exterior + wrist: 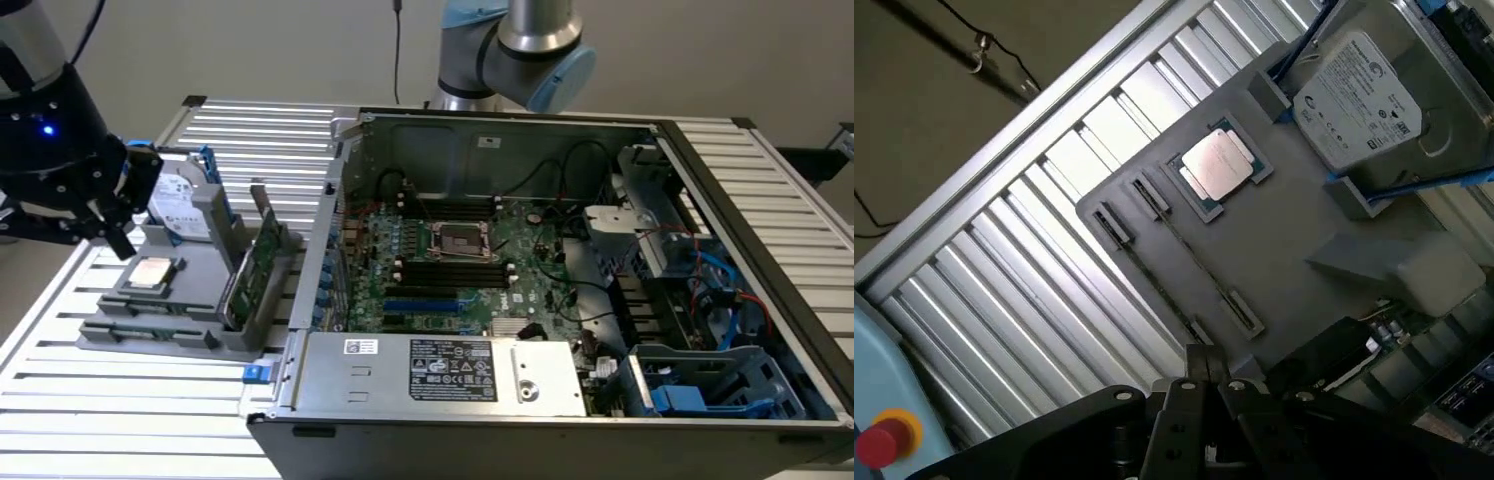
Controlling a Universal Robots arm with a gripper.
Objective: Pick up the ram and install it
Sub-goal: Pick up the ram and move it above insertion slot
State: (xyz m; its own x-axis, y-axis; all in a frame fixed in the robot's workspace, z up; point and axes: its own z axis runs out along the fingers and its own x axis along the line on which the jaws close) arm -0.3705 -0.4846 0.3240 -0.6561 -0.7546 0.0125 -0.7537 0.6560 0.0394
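Observation:
My black gripper (123,245) hangs over the far left end of a grey parts holder (200,285) on the slatted table. In the wrist view its fingertips (1201,365) stand pressed together with nothing between them. Below them, two long narrow slots with end clips (1189,255) cross the holder. Each shows as a thin dark line, and I cannot tell whether the ram sits in one. The open computer case (561,270) lies at the exterior view's right, its motherboard's black slots (454,270) facing up.
On the holder sit a silver processor (1219,165), a silver hard drive with blue rails (1359,90) and a green expansion card standing upright (256,265). The case's metal wall (331,230) rises right beside the holder. A red button (879,440) shows on a pale blue unit.

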